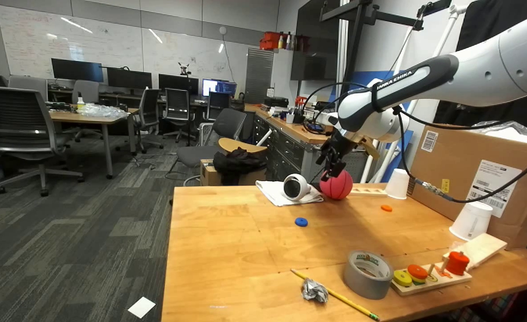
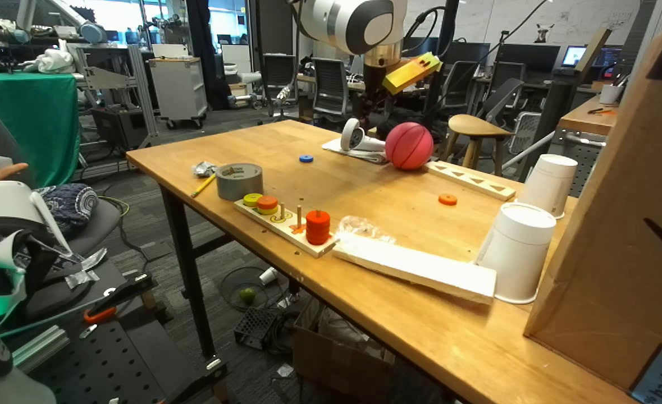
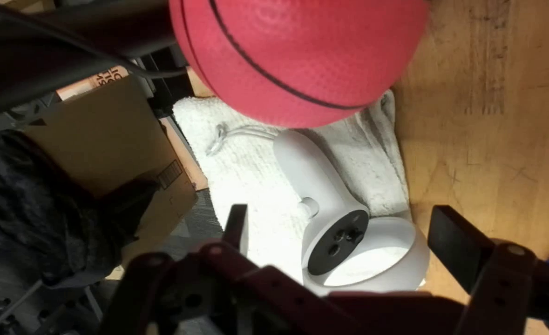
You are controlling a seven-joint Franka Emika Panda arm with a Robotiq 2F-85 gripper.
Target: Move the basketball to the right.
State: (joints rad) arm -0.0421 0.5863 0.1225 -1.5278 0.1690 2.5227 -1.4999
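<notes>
The Robotiq gripper (image 3: 346,235) is released, its fingers (image 3: 458,246) spread wide; in the wrist view the white VR controller (image 3: 318,172) shows between them, lying on a folded white cloth (image 3: 251,186). The pinkish-red mini basketball (image 2: 409,146) sits by the controller's handle end on the wooden table (image 1: 227,250), near one end of a wooden strip (image 2: 470,184) with triangular cutouts; whether it touches the cloth I cannot tell. A blue disc (image 1: 301,223) and an orange disc (image 1: 386,208) lie apart on the table. Nearer an edge are a duct tape roll (image 1: 364,286), a yellow pencil (image 1: 348,302), crumpled foil (image 1: 314,290) and a peg-board toy (image 1: 435,281).
</notes>
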